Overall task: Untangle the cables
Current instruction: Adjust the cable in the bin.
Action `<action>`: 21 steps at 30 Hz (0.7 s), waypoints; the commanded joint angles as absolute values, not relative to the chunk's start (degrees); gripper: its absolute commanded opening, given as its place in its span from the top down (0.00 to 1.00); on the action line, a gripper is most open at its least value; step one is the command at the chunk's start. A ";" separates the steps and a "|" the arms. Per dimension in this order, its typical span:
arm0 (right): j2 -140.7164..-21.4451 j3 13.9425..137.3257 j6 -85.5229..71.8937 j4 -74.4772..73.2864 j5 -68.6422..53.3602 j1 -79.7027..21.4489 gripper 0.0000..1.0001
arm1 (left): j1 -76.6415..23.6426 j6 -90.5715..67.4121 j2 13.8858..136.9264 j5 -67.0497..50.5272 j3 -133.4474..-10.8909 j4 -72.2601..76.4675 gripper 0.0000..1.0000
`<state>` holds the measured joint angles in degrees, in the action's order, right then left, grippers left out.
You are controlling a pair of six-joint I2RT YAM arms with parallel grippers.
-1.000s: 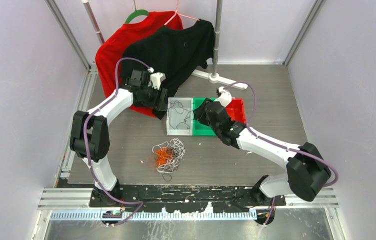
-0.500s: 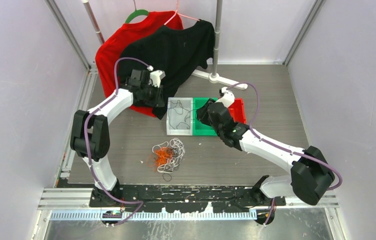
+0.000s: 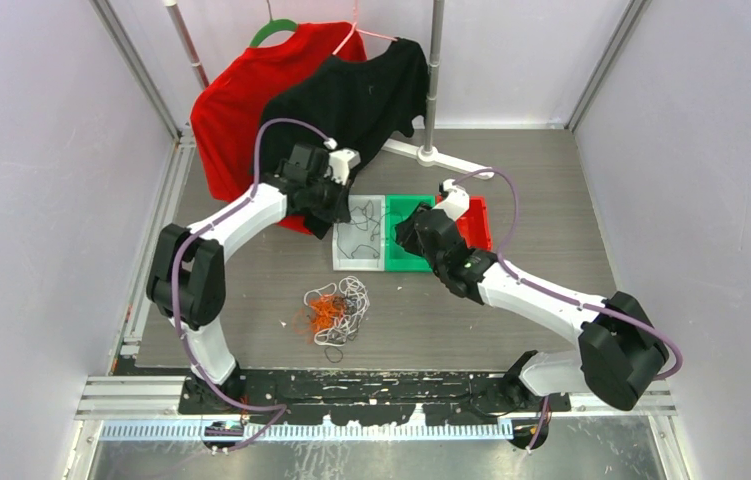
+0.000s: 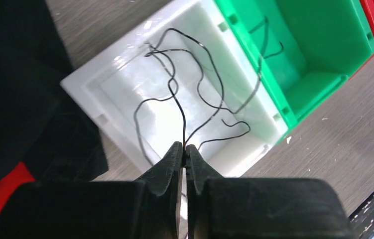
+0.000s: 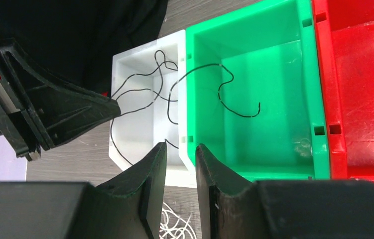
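The left gripper is pinching a thin black cable. Its jaws are pressed together on the strand at the lower middle of the left wrist view. From the fingertips the cable is running up in loose loops inside the white bin. One part of it is crossing the shared wall and lying in the green bin at the upper right.

The right gripper is hovering at the bottom middle of its own view, above the wall between the white and green bins. Its jaws are standing a little apart with nothing between them. The red bin is sitting just beside the green one, at the right edge.

In the top view, the other cables, orange, white and black, are lying in a tangled heap on the table, below the bins. A black shirt and a red shirt are hanging at the upper middle.
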<state>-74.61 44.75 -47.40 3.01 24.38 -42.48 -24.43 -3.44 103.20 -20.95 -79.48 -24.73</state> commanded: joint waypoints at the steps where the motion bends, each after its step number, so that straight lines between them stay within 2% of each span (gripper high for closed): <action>1: -73.70 44.34 -48.42 5.69 26.51 -42.48 0.67 | -27.02 -0.53 103.59 -17.24 -82.31 -24.61 0.94; 12: -72.67 42.60 -49.05 5.11 27.48 -41.96 0.67 | -33.04 12.02 110.94 -3.87 -81.88 -22.13 0.98; 21: -70.38 41.79 -48.12 3.56 27.93 -40.38 0.67 | -34.10 15.95 113.35 -0.49 -81.44 -18.98 0.97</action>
